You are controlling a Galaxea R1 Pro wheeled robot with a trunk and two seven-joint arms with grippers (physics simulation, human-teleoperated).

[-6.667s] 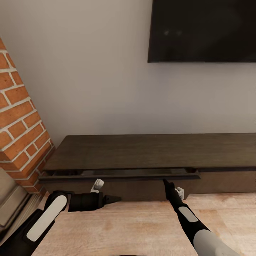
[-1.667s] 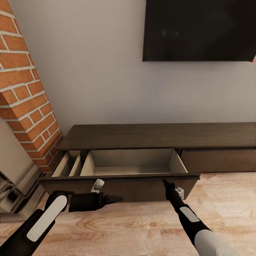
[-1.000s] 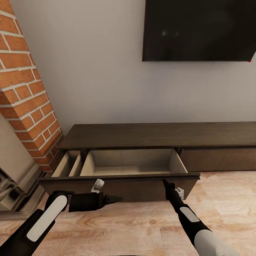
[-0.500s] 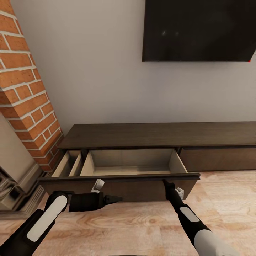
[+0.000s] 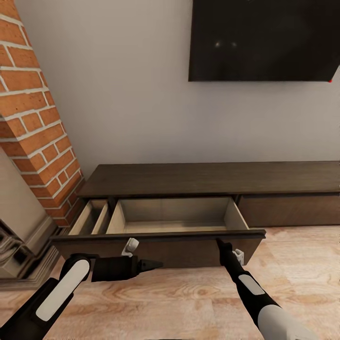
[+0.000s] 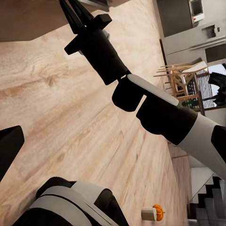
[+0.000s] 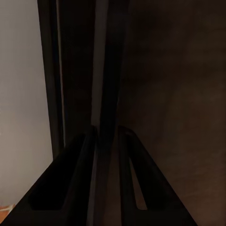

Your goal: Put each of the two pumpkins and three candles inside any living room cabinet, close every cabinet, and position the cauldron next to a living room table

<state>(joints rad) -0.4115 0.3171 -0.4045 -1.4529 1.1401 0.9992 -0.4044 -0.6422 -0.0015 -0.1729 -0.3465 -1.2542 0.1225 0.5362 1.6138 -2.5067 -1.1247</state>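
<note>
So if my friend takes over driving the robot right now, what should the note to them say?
Right gripper: shut on the top lip of the drawer front.
Left gripper: holds nothing, hanging in front of the drawer; open or shut is unclear.
Cabinet: its left drawer is pulled out, the pale inside bare.
One pumpkin sits far off on the floor beside a pale candle, seen from the left wrist.
Done: drawer opened.
Left: fetch both pumpkins and three candles, put them in, shut the cabinet, set the cauldron by a table.
</note>
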